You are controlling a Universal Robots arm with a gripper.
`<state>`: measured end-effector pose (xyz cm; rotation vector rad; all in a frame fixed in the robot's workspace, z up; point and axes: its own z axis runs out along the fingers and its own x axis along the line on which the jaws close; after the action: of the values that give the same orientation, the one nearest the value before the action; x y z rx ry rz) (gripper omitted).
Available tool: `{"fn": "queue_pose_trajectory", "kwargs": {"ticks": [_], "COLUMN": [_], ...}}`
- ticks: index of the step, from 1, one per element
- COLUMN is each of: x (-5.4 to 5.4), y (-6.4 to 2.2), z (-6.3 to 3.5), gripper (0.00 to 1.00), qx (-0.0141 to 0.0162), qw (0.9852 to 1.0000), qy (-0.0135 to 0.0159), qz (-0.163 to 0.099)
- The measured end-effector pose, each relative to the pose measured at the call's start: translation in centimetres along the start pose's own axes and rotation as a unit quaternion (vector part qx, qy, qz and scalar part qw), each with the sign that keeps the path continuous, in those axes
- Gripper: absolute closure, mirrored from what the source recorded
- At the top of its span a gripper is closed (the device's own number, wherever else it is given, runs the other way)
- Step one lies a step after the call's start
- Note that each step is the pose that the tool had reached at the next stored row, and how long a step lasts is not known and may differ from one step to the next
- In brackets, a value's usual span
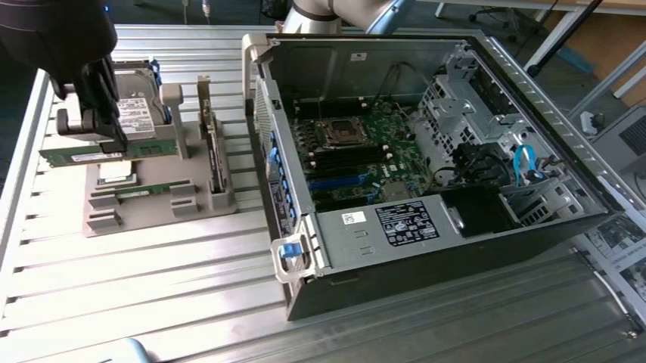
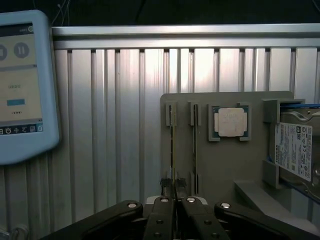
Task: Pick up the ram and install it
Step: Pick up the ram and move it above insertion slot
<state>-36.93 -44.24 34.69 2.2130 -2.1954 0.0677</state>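
Note:
My gripper (image 1: 101, 140) is shut on the ram (image 1: 71, 157), a long green stick with a white sticker, held level just above the grey parts holder (image 1: 151, 215) at the exterior view's left. In the wrist view the ram (image 2: 172, 145) is seen edge-on as a thin line running out from between the closed fingers (image 2: 165, 215) of the gripper (image 2: 175, 192). The open computer case (image 1: 424, 249) lies to the exterior view's right, its motherboard memory slots (image 1: 343, 160) exposed beside the processor socket (image 1: 341, 132).
The holder also carries a second green stick (image 1: 151, 188), a square silver processor (image 2: 231, 121) and a hard drive (image 2: 295, 150). A light-blue tablet (image 2: 20, 85) lies on the ribbed metal table (image 1: 151, 287). A blue latch (image 1: 290, 253) juts from the case's near corner.

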Motion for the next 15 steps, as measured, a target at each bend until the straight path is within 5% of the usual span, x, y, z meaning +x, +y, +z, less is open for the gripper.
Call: {"fn": "queue_pose_trajectory", "kwargs": {"ticks": [15], "x": [0.04], "y": [-0.01], "z": [-0.98], "gripper": [0.88], "qx": [0.0], "qw": [1.0], "qy": [0.0], "qz": [0.0]}}
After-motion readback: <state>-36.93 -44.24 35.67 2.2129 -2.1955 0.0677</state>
